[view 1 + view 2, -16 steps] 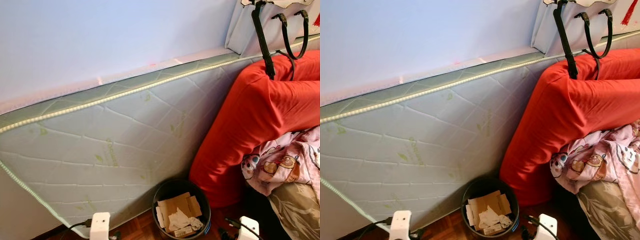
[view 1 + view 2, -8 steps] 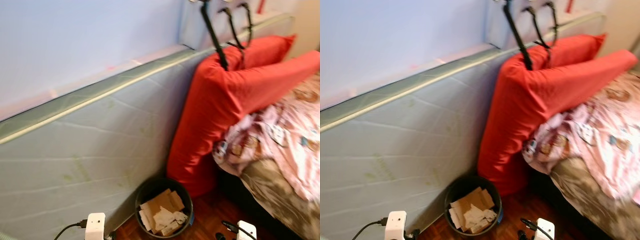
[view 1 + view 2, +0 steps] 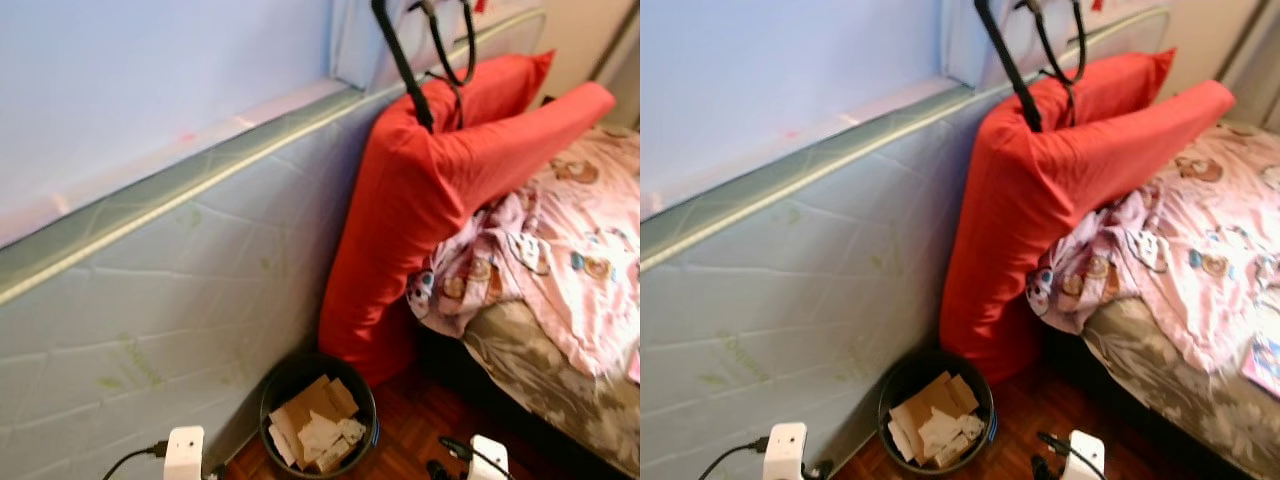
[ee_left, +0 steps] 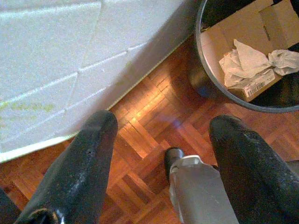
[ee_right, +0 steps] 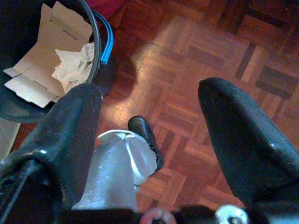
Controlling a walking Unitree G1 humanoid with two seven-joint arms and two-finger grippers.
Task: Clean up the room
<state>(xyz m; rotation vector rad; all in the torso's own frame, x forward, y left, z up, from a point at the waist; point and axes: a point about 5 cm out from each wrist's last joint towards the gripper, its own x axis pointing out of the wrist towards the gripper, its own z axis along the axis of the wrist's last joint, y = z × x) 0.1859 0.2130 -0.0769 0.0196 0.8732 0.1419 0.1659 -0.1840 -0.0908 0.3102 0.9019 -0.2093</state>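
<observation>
A black waste bin [image 3: 318, 420] stands on the parquet floor [image 3: 420, 430], holding flattened cardboard and crumpled paper [image 4: 247, 63]. It sits at the foot of a leaning mattress [image 3: 150, 300], beside a red pillow [image 3: 420, 200]. My left gripper [image 4: 164, 121] hangs open above the floor, with the bin just beyond its fingers. My right gripper [image 5: 148, 88] is open too, over bare parquet with the bin [image 5: 51, 60] off to one side. Nothing is between either pair of fingers.
A bed on the right carries a rumpled pink printed blanket [image 3: 560, 260]. Black bag straps [image 3: 405, 60] hang over the pillow top. A small colourful flat item [image 3: 1265, 365] lies on the bed edge. My own leg [image 4: 196, 186] shows below the grippers.
The camera has swung to the right, so the bin and mattress sit further left in the picture and more of the bed and blanket shows. Nothing itself has moved.
</observation>
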